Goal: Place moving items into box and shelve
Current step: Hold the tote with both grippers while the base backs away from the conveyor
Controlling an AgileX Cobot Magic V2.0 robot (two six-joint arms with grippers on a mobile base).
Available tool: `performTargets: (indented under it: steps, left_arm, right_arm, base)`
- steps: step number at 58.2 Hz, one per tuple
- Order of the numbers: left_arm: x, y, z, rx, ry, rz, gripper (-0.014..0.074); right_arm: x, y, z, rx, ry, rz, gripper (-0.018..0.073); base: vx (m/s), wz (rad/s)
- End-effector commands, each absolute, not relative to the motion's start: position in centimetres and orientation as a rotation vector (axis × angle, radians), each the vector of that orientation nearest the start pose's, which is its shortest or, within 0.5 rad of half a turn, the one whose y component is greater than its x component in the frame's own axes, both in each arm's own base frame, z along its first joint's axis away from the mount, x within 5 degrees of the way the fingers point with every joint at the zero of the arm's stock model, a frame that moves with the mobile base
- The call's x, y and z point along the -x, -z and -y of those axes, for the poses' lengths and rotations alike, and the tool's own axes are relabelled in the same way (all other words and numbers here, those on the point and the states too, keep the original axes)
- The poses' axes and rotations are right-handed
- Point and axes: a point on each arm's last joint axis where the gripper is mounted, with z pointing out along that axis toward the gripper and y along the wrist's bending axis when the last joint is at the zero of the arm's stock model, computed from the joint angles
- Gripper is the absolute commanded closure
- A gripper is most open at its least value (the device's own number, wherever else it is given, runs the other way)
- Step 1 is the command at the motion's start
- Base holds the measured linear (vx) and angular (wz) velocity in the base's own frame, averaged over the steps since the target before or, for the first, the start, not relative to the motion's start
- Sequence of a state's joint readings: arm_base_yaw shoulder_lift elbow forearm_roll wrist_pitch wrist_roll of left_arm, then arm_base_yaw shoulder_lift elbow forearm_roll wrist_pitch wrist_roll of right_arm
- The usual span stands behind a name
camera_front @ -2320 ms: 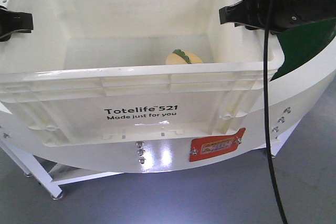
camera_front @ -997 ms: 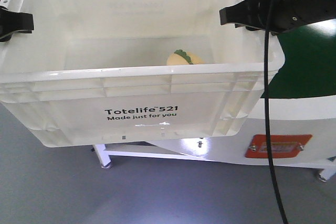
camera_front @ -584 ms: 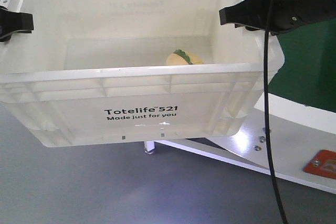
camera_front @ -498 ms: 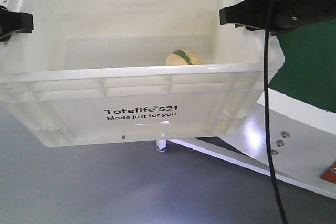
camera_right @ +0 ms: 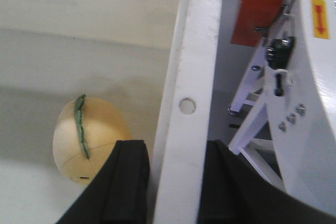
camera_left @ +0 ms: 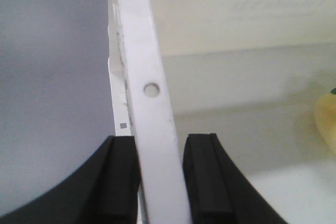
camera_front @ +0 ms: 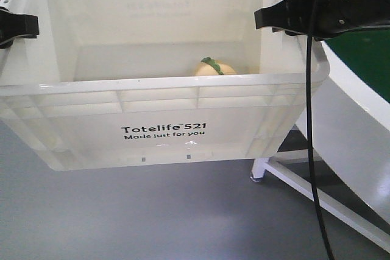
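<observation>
Over grey floor (camera_front: 152, 217), beside a white frame (camera_front: 356, 144) on the right: box (camera_front: 79, 132) held aloft, long axis spanning arm to arm. Clamped at opposite rims by left end effector (camera_left: 160, 174) and right end effector (camera_right: 173, 182). On the box bottom near the right wall, nearer the right arm: yellow-orange plush fruit (camera_front: 214, 68). No shelf visible.

White tote (camera_front: 158, 98), black lettering (camera_front: 163, 131); pale yellow-orange plush fruit (camera_right: 100, 145), green leaf (camera_right: 80, 127); grey floor (camera_front: 152, 211); perhaps an orange panel (camera_right: 262, 3).

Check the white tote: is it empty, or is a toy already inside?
Not empty. One yellow-orange plush fruit with a green leaf lies on the floor of the box, near its right wall. No other toy shows.
</observation>
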State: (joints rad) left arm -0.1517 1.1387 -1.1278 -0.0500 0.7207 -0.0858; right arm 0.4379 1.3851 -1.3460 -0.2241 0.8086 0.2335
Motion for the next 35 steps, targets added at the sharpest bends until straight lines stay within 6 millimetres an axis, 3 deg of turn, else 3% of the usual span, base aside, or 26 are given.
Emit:
performTargets:
  steps: [1, 35]
  left_arm:
    - [-23.12, -41.73, 3.78, -0.086, 0.169, -1.977, 0.054]
    - [-23.12, -41.73, 3.78, -0.086, 0.169, -1.977, 0.054]
  right_arm:
    - [-27.39, -41.96, -10.77, 0.343, -0.069, -2.058, 0.0449]
    - [-27.39, -41.96, -10.77, 0.343, -0.069, -2.058, 0.0449]
  base:
    - [-0.04, 0.71]
    - [-0.04, 0.68]
